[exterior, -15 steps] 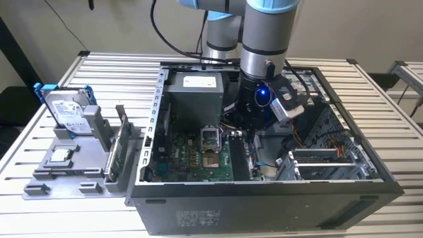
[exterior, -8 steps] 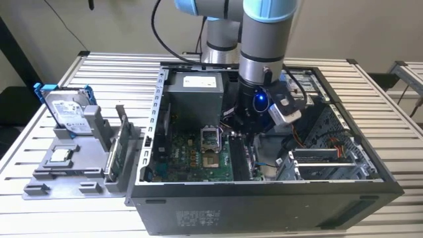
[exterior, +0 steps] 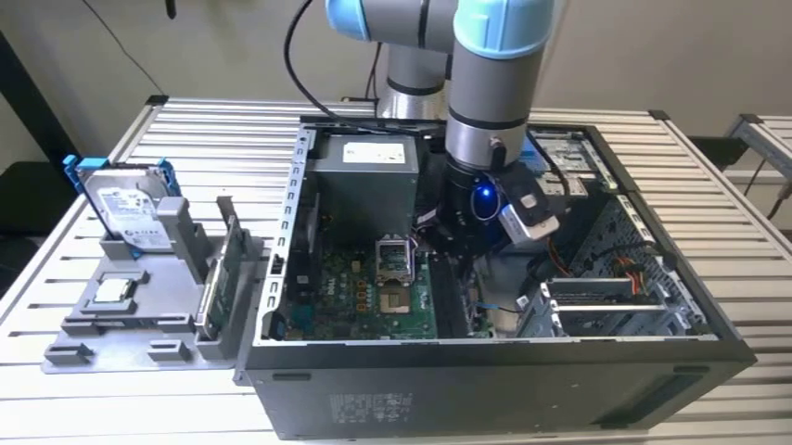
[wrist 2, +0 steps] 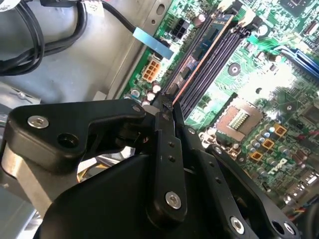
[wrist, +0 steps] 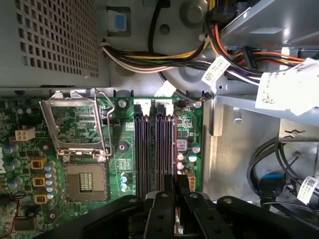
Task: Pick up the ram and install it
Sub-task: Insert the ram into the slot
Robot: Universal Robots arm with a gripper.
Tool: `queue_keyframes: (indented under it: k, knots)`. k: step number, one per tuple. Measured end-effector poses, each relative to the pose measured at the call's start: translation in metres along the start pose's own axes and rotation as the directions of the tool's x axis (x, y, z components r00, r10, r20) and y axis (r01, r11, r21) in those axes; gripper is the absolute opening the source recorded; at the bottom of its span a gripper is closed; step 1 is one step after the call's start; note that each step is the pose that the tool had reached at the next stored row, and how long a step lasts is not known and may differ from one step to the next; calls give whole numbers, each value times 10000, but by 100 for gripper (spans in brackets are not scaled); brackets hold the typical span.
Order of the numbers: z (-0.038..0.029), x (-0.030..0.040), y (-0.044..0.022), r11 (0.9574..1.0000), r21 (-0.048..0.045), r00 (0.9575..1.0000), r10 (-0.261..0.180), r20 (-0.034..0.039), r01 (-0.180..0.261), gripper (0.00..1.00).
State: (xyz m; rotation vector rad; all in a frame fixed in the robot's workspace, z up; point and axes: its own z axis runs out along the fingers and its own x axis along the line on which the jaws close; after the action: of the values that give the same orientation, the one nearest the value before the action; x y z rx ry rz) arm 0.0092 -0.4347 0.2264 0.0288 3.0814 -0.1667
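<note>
1. The arm (exterior: 495, 83) reaches down into the open case (exterior: 495, 371) at the centre of the exterior view, its wrist low over the motherboard (exterior: 371, 297).

2. The gripper (wrist 2: 167, 107) sits mid-frame in the second wrist view, its black fingers (wrist 2: 163, 139) closed to a thin gap around the near end of the ram (wrist 2: 202, 52). In the first wrist view the gripper (wrist: 175, 186) stands at the bottom centre, and a sliver of the ram's edge shows between the fingers there.

3. The ram is a narrow stick running from the fingertips toward the upper right of the second wrist view, lying along the bank of slots (wrist 2: 214, 64). It appears to stand in one of the outer slots — whether it is pressed fully home I cannot tell.

4. Done, judging by this: the ram is picked up, carried into the case and lined up with a slot, at least partly entered.

5. Left, as I judge: full seating. The white latches (wrist 2: 234, 12) at the far end of the slots look tilted outward rather than snapped in, and the gripper has not let go.

6. Outside the case, at the left of the exterior view, a grey rack (exterior: 148, 306) holds a hard drive (exterior: 124, 204) and a green card (exterior: 213, 297) — well apart from the work.
</note>
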Motion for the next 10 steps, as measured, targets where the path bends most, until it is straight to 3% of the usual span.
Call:
queue_keyframes:
  k: [10]
  knots:
    - [27, 2, -41, 10000, 2, 10000, 0, -1, 0, 14]
